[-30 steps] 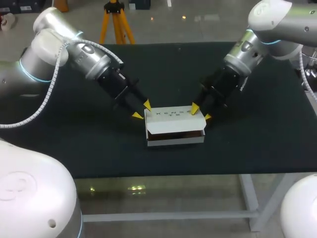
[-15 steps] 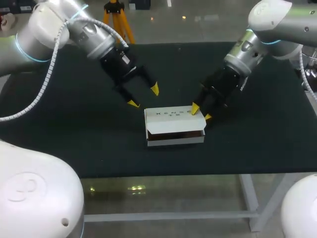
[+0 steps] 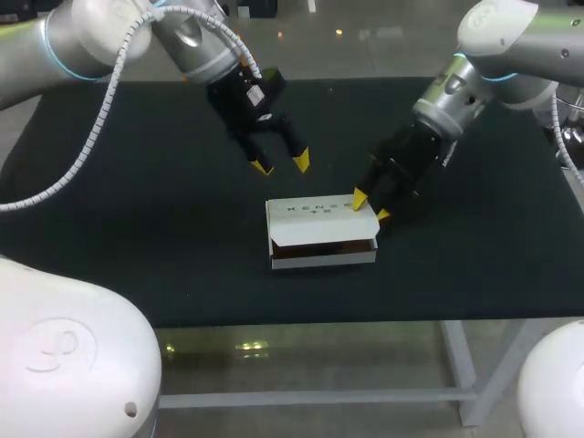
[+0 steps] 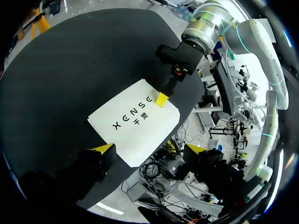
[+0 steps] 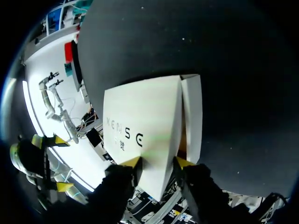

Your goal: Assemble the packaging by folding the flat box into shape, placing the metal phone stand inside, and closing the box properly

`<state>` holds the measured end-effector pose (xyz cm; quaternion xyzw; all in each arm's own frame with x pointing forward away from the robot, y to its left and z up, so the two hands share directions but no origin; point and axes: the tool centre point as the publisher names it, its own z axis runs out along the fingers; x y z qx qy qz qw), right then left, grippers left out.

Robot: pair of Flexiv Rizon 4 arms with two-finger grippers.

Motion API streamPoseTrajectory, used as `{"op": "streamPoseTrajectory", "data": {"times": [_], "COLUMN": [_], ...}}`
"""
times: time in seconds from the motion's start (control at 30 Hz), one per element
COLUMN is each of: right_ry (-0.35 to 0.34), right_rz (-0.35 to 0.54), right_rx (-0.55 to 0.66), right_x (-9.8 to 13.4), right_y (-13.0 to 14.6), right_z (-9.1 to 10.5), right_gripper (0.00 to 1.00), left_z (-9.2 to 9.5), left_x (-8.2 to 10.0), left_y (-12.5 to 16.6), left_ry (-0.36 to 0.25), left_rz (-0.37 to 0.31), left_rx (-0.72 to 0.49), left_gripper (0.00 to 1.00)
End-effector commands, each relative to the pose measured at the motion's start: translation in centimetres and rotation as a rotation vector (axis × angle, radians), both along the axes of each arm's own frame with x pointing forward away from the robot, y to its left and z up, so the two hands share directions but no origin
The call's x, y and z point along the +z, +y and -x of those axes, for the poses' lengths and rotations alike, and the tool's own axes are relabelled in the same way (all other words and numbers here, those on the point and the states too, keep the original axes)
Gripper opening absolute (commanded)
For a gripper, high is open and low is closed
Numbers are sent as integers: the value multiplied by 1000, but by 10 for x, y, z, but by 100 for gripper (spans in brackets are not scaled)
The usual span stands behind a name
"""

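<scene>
Bright overhead light washes the white cardboard box (image 3: 319, 219) pale against the matte black tabletop (image 3: 137, 246); its front gap lies shadowed.

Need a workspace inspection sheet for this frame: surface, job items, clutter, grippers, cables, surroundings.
Surface: black table, nothing spilled on it.
Job's things: white box folded into shape at the table's middle; its lid is down but not shut, with a dark gap along the front. Phone stand: not visible; cannot tell whether it is inside.
Clutter: nothing seen.
Grippers: left gripper open, hovers behind the box, touching nothing. Right gripper at the lid's right rear corner; grip cannot be told.
Cables: white coiled cable hangs along the left arm, away from the box.
Surroundings: nothing seen reaching over the table.
</scene>
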<state>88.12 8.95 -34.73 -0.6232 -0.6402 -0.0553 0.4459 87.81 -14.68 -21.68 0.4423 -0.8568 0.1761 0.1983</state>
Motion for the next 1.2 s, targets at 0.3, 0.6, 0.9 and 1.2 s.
{"op": "streamPoseTrajectory", "data": {"times": [0.3,0.6,0.9,1.2], "right_ry": [3,3,3,3], "right_rz": [0,0,0,0], "right_rx": [3,3,3,3], "right_x": [-1,-1,-1,-1], "right_y": [1,1,1,1], "right_z": [-2,-2,-2,-2], "right_gripper": [48,48,47,47], "left_z": [25,25,33,42], "left_x": [7,7,-13,-45], "left_y": [-13,-13,-13,-28], "left_ry": [-345,-345,-471,-551], "left_rz": [-231,-231,-180,-216], "left_rx": [-486,-486,-676,-783], "left_gripper": [100,100,100,100]}}
